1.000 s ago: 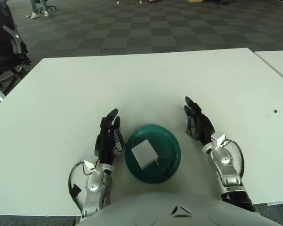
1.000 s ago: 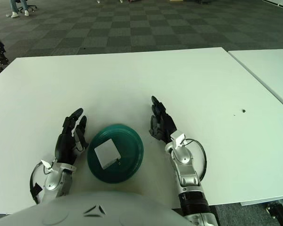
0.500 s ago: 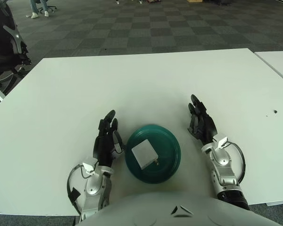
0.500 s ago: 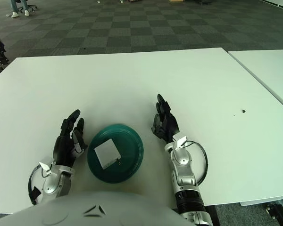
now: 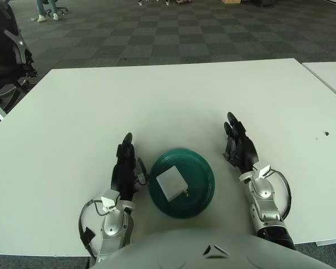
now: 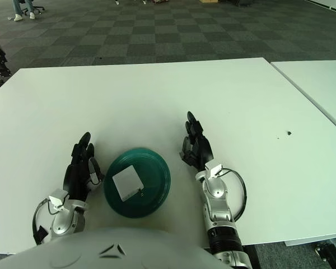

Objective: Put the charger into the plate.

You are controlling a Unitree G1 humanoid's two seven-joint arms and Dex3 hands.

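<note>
Both hands have drawn back from the plate (image 5: pixel 204 193) since a second ago; left hand (image 5: pixel 124 168) turned more edge-on, right hand (image 5: pixel 239 148) shifted slightly outward. Charger (image 5: pixel 171 184) lies flat in plate, left of centre, roughly square, no clear long axis, prongs pointing right. It sits between the hands, nearer the left. Both hands' fingers extended, holding nothing.
</note>
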